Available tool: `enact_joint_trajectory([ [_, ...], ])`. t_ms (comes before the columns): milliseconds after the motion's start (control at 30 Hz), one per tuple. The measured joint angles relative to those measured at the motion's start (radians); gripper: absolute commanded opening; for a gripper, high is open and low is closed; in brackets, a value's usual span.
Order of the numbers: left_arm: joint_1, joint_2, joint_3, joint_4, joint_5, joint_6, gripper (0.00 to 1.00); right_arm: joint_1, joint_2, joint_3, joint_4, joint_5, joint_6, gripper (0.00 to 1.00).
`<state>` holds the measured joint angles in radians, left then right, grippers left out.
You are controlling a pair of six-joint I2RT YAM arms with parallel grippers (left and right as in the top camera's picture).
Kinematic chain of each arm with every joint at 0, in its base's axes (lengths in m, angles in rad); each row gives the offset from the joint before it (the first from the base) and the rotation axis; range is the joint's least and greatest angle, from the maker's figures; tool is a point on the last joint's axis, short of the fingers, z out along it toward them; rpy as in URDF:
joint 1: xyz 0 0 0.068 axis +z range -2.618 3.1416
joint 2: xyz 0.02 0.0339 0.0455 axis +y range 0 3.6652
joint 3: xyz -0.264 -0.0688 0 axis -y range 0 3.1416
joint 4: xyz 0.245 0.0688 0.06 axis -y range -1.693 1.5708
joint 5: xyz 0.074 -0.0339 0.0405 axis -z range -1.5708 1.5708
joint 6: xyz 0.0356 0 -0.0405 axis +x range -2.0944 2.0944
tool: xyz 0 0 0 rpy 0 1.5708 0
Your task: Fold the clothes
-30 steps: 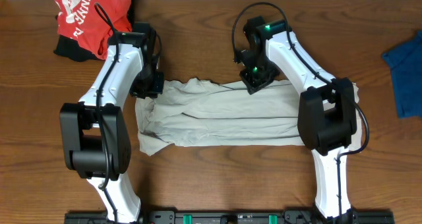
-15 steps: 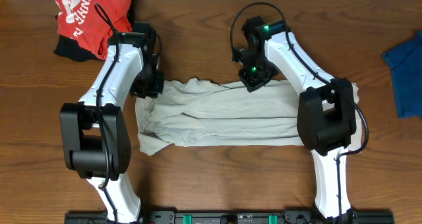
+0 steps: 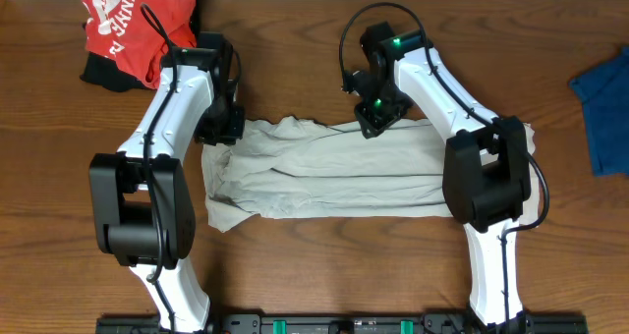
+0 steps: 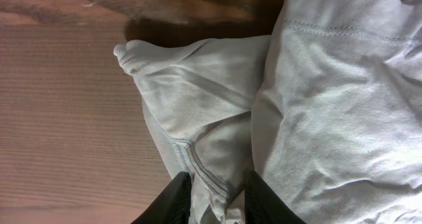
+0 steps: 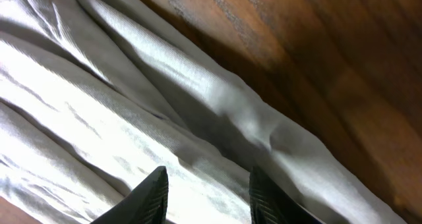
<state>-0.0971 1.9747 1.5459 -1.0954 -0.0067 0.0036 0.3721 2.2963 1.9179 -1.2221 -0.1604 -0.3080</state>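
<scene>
A light grey garment (image 3: 334, 172) lies spread lengthwise across the middle of the table. My left gripper (image 3: 222, 128) is at its top left corner. In the left wrist view, the fingers (image 4: 216, 199) are part open around a bunched fold of the garment's (image 4: 330, 85) hemmed edge. My right gripper (image 3: 376, 118) is at the middle of the garment's far edge. In the right wrist view, its fingers (image 5: 206, 194) are apart, low over flat, wrinkled grey fabric (image 5: 119, 99), with nothing pinched between them.
A red printed garment (image 3: 133, 20) lies crumpled on a black one at the back left corner. A blue cloth (image 3: 604, 103) lies at the right edge. Bare wood table (image 3: 295, 265) shows in front of the grey garment.
My right gripper has shifted slightly left along the garment's far edge. The left gripper and the garment look unchanged.
</scene>
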Motion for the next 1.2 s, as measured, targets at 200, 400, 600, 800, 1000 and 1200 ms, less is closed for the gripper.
enact_joint_trajectory([
  [200,0.0,0.0,0.0,0.0,0.0,0.0,0.28,0.005,0.0,-0.082,0.051,0.0,-0.011,0.38],
  [400,0.0,0.0,0.0,0.003,0.0,0.0,0.28,0.007,0.0,-0.127,0.059,0.003,-0.018,0.32],
  [600,0.0,0.0,0.0,0.004,0.001,-0.003,0.21,0.007,0.0,-0.127,0.06,0.015,-0.013,0.05],
  [800,0.0,0.0,0.0,-0.001,0.003,-0.004,0.09,0.007,0.0,-0.127,0.027,0.035,0.009,0.01],
  [1000,0.0,0.0,0.0,-0.037,0.034,-0.003,0.07,0.007,0.0,-0.127,-0.022,0.042,0.029,0.01],
  [1200,0.0,0.0,0.0,-0.062,0.058,-0.003,0.09,0.011,0.0,-0.117,-0.092,0.041,0.064,0.08],
])
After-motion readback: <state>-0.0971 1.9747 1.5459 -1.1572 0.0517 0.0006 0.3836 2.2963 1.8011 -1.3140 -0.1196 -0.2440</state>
